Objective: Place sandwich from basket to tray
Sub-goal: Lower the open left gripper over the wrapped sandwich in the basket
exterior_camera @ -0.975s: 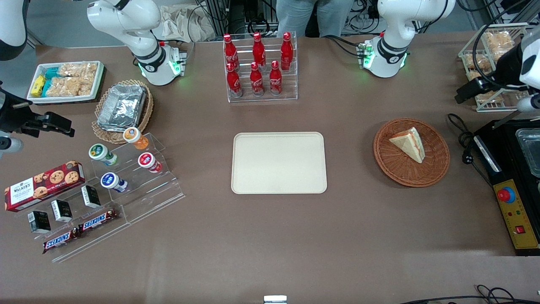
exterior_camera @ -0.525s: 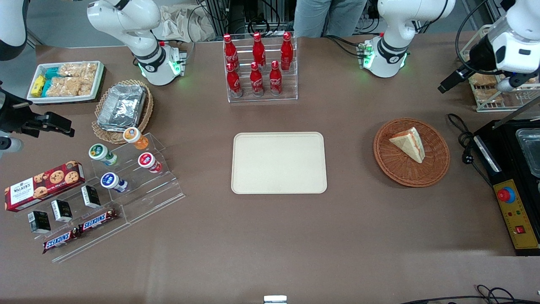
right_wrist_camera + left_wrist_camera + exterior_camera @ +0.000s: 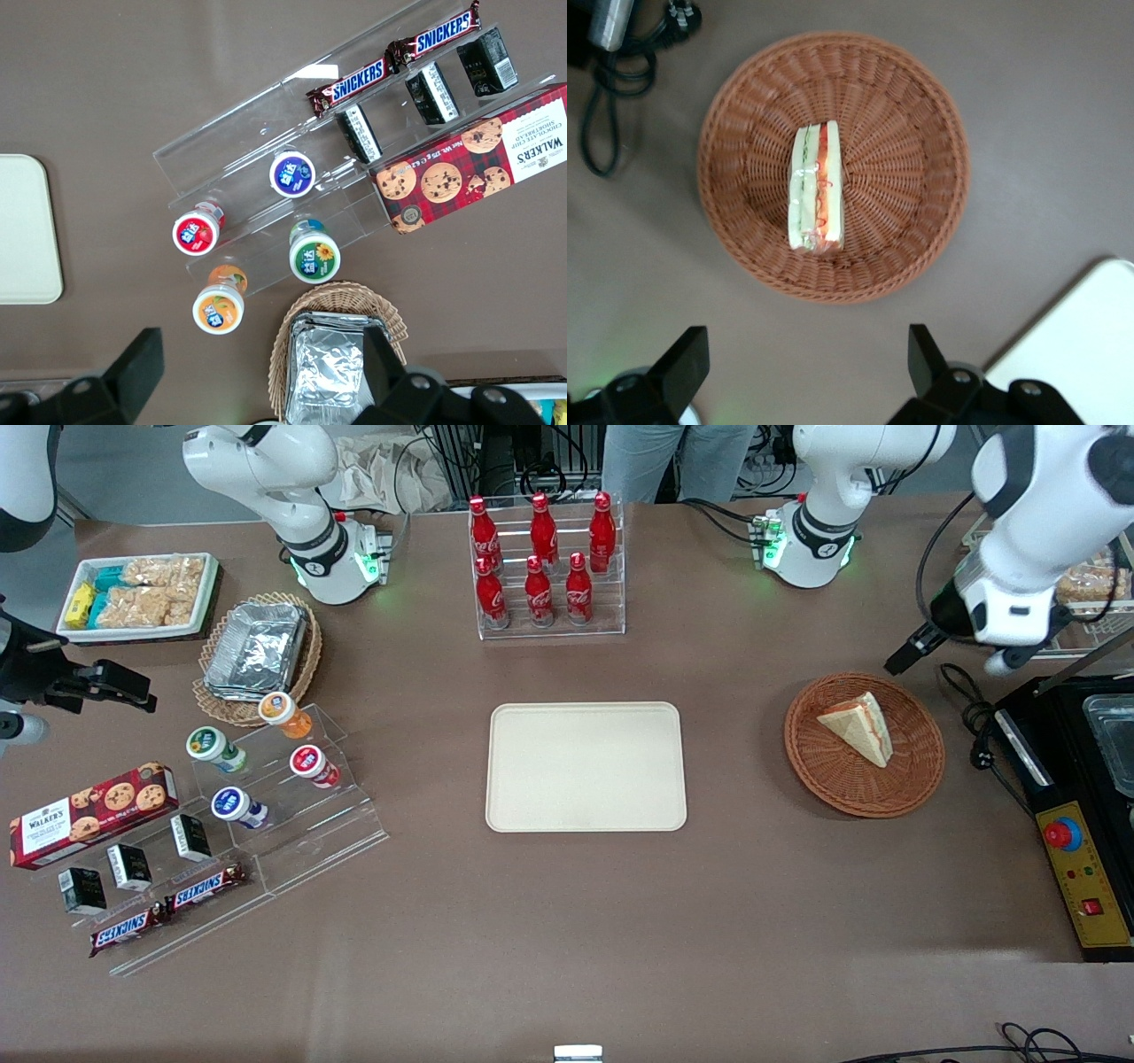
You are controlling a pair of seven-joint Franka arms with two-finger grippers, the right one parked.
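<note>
The sandwich [image 3: 858, 726] lies in the round reddish-brown basket [image 3: 824, 775], a pale wedge with red and green filling on its edge. The cream tray [image 3: 585, 766] lies flat in the middle of the table, beside the basket. My left gripper [image 3: 904, 657] hangs above the table just past the basket's rim, farther from the front camera than the sandwich. In the left wrist view the gripper [image 3: 806, 363] is open and empty, its fingers [image 3: 687, 363] wide apart, with the sandwich [image 3: 816, 188] and basket [image 3: 908, 159] ahead of them and a tray corner [image 3: 1090, 336] beside.
A black appliance with a red button [image 3: 1061, 834] and a black cable [image 3: 970, 717] lie beside the basket toward the working arm's end. A wire rack of snacks [image 3: 1085, 584] stands there too. A rack of red cola bottles [image 3: 545, 567] stands farther from the camera than the tray.
My left arm has swung from over the wire snack rack toward the basket, bringing the gripper close to the basket's rim. The sandwich, basket and tray have not moved.
</note>
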